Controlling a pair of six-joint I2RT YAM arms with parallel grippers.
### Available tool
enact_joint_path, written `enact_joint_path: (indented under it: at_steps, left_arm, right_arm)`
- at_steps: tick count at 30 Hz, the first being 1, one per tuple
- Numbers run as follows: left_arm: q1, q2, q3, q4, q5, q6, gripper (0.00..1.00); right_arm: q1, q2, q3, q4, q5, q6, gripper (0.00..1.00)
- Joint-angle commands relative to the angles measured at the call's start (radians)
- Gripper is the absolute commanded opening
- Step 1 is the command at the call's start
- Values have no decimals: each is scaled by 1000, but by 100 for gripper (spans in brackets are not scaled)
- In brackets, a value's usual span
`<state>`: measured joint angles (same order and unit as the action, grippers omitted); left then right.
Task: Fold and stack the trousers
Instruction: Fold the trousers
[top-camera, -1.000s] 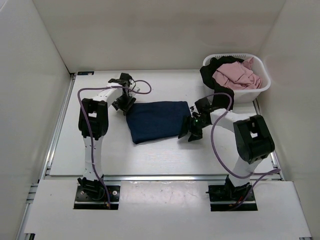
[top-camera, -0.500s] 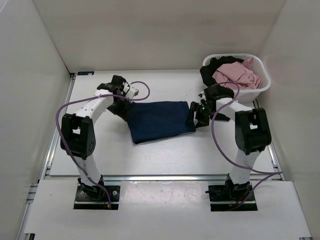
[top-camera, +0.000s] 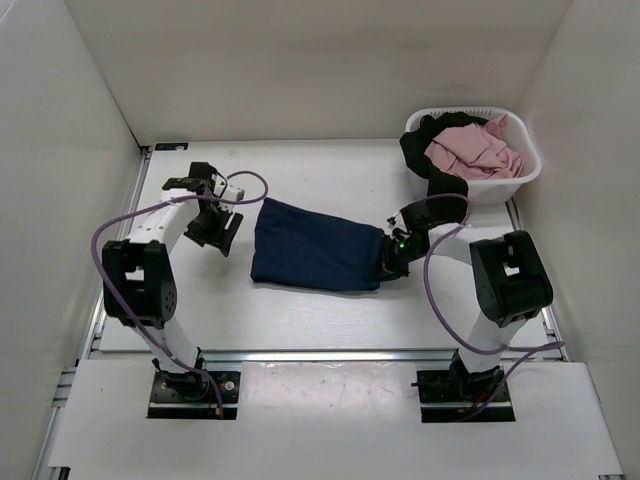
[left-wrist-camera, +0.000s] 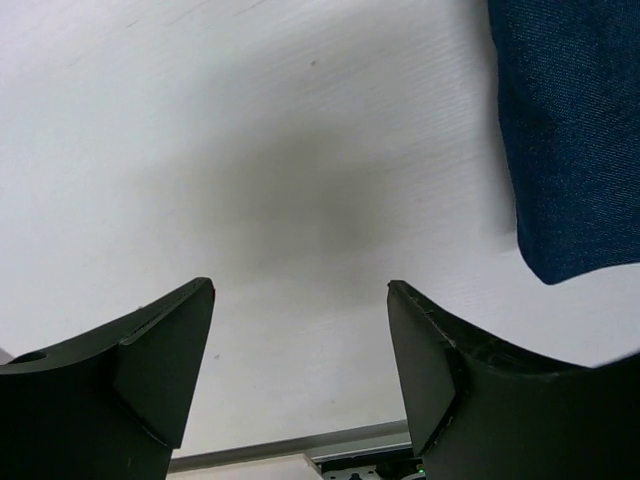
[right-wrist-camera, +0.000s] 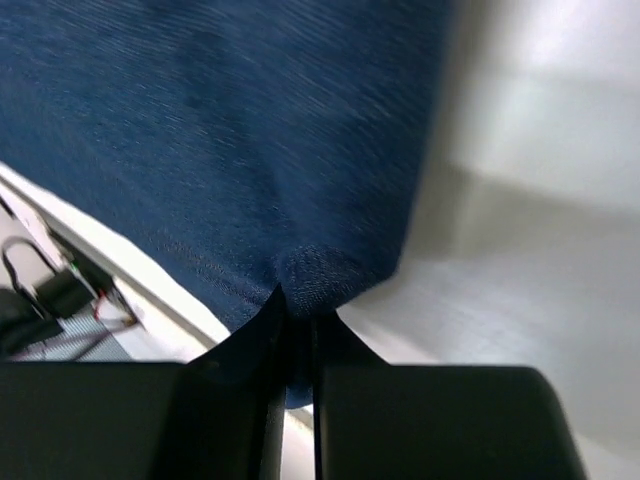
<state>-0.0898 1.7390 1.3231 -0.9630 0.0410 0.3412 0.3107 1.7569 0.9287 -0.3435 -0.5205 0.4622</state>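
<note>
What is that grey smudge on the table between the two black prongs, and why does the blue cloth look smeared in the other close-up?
Left wrist view: a soft shadow on the white table, probably the arm's own, between the open left fingers; the trousers look crisp there. Right wrist view: the cloth sits right at the lens, pinched in the shut right fingers, so it blurs.

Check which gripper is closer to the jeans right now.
Right. The right gripper is shut on the right edge of the jeans, pinching fabric. The left gripper is open over the table just beyond their left edge, not touching.
</note>
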Motion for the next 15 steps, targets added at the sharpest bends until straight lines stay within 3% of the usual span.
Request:
enact_joint_path:
  at_steps: [1,5,7,9,10,14,15]
  left_arm:
    - [22,-119,-37,-23,-9,-4,81]
    - [42,-177,-94,-23,-9,-14,82]
    - [51,-187,-114,-23,-9,-14,82]
    - [64,-222,-133,-23,-21,-14,82]
    - [64,-231,-133,-35,-32,-14,82]
    - [122,-309,-95,-63,-61,-14,84]
    - [134,-328,-94,-75,-72,-14,86]
  right_arm:
    - [22,-54,-33,-45,-21,-23,0]
    - [22,-41,-18,-142,-21,-98,3]
    - [10,-30,22,-190,5,-147,55]
    - [-4,-54,47,-250,43,-171,93]
    - [-30,-103,68,-267,65,-181,99]
    - [-58,-250,232,-475,186,-221,99]
    - [-67,-284,280,-518,279,-221,99]
